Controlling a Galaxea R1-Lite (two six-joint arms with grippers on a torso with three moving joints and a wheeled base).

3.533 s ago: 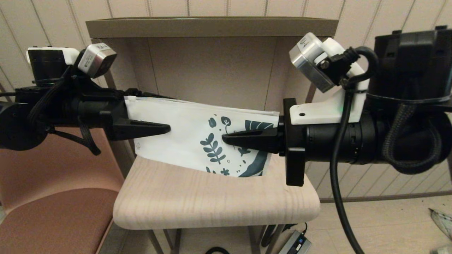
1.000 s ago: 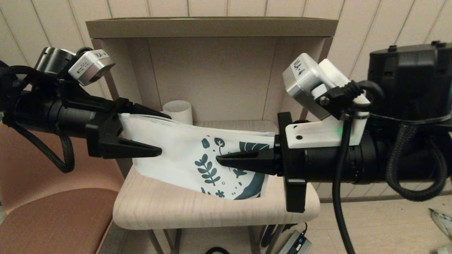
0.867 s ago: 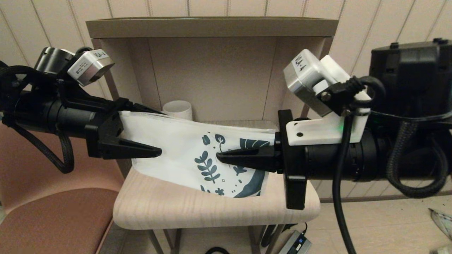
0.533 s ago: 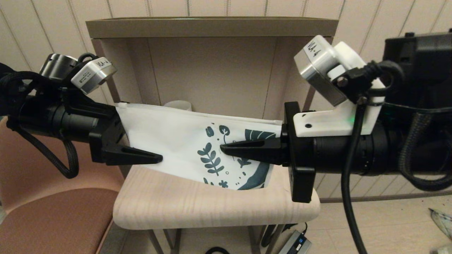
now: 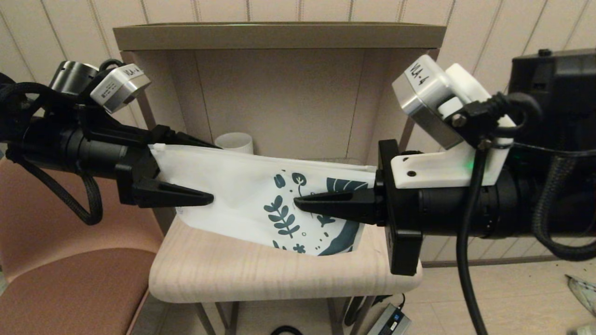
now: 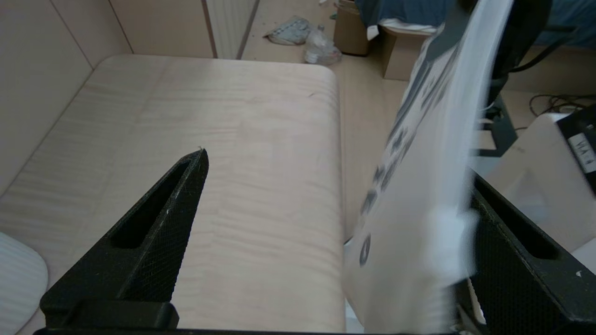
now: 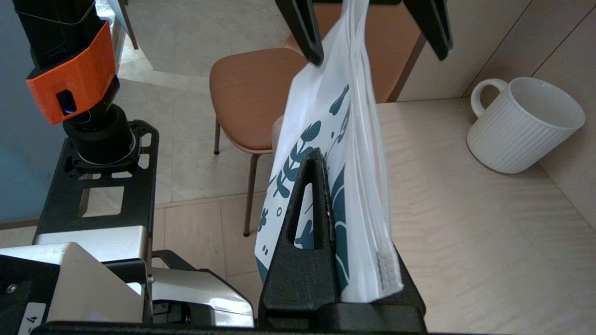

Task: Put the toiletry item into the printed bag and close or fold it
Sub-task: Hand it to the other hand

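Note:
The printed bag [image 5: 242, 195] hangs on edge above the wooden shelf top [image 5: 279, 274], its leaf-print end to the right. My right gripper [image 5: 302, 197] is shut on that printed end [image 7: 358, 139], one finger [image 7: 309, 218] in front of the bag and the other behind it. My left gripper [image 5: 214, 173] is open around the plain end, its jaws far apart. In the left wrist view the bag [image 6: 419, 186] leans against one finger [image 6: 512, 242], well apart from the other finger [image 6: 153, 223]. The toiletry item is not in view.
A ribbed white mug [image 5: 235, 142] stands at the back of the shelf behind the bag, also in the right wrist view as the mug [image 7: 521, 123]. Cabinet walls close the back and sides. A brown chair [image 5: 70, 279] stands to the left.
Over the last half second the right gripper and the bag have come down a little and shifted slightly right, uncovering the mug behind. The right stays shut on the bag, the left stays open.

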